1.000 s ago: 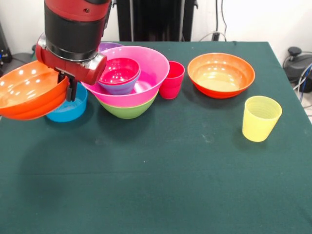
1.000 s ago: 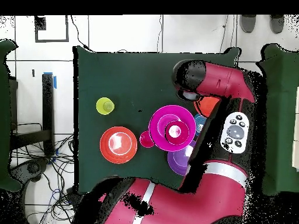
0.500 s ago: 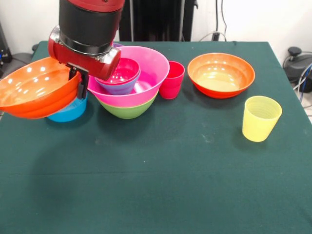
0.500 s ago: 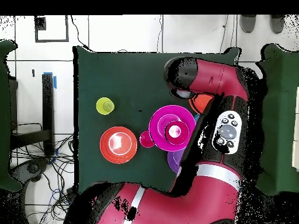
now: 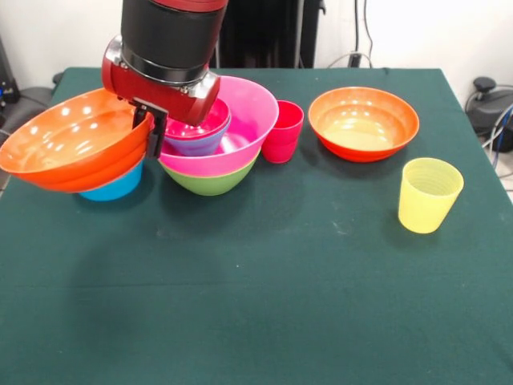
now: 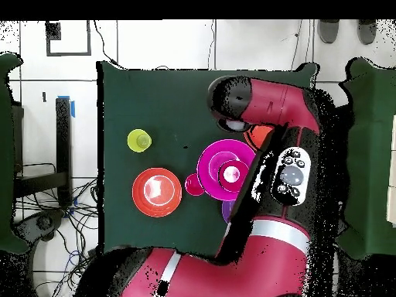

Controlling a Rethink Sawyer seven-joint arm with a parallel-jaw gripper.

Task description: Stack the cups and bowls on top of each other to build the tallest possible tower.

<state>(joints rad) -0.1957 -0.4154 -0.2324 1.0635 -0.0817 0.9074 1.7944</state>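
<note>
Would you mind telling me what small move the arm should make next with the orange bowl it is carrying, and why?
Probably carry it sideways toward the tower. The gripper pinches the rim of the lifted orange bowl, which hangs beside the pink bowl, not over it, above a blue bowl.

Seven bowls show: two wide orange bowls (image 5: 76, 148) (image 5: 363, 123), one large pink bowl (image 5: 240, 128), one green bowl (image 5: 210, 181), one purple bowl (image 5: 192, 144), one small red-pink bowl (image 5: 200, 122) and one blue bowl (image 5: 116, 186). Two cups: one red cup (image 5: 283, 131), one yellow cup (image 5: 429, 195).
</note>
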